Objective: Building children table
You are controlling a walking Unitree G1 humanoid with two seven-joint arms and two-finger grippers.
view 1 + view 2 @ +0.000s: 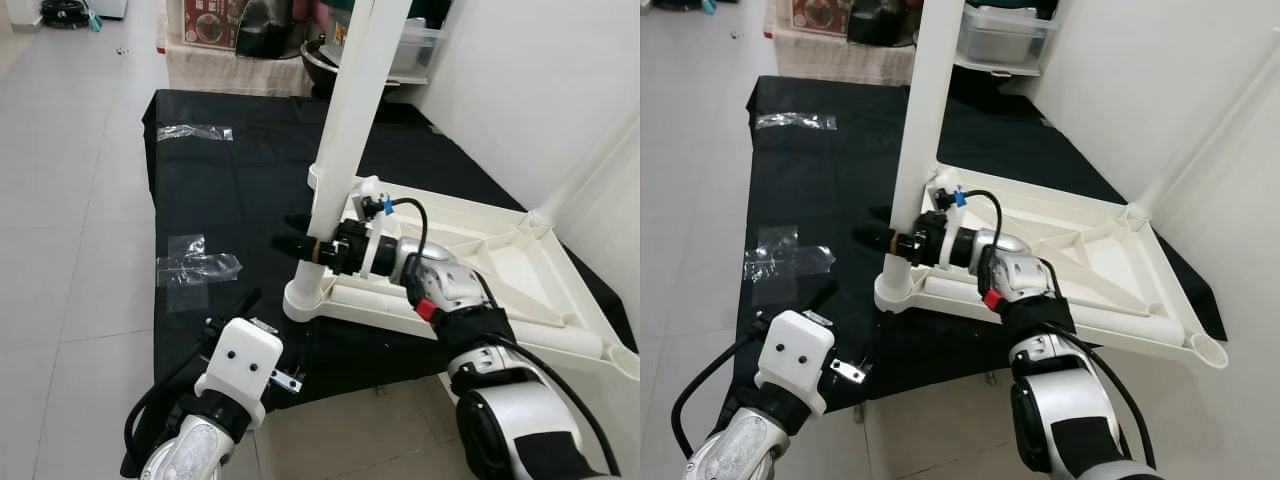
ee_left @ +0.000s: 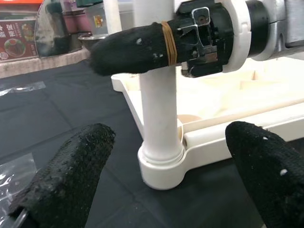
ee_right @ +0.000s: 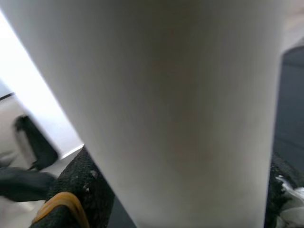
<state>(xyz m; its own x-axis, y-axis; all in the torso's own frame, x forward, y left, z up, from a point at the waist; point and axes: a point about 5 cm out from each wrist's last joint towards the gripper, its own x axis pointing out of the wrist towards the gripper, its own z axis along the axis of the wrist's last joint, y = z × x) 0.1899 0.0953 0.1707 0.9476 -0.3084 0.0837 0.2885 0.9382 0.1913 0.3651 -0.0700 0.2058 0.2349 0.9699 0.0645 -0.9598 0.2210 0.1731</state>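
Observation:
The white children's table top (image 1: 505, 262) lies upside down on a black cloth (image 1: 230, 190). A white table leg (image 1: 347, 130) stands upright in the near left corner socket (image 1: 306, 299). My right gripper (image 1: 300, 236) is shut on this leg a little above the socket, with one black finger on each side. In the left wrist view, the leg (image 2: 159, 114) and the right gripper's finger (image 2: 128, 47) appear close ahead. My left gripper (image 2: 166, 190) is open, low and in front of the socket, and holds nothing.
A second white tube (image 1: 1140, 328) lies along the table top's near edge. Clear plastic wrappers (image 1: 196, 266) (image 1: 195, 131) lie on the cloth's left side. A white wall (image 1: 560, 90) stands at the right, boxes and a storage bin (image 1: 1002, 35) behind. Tiled floor (image 1: 70, 200) lies left.

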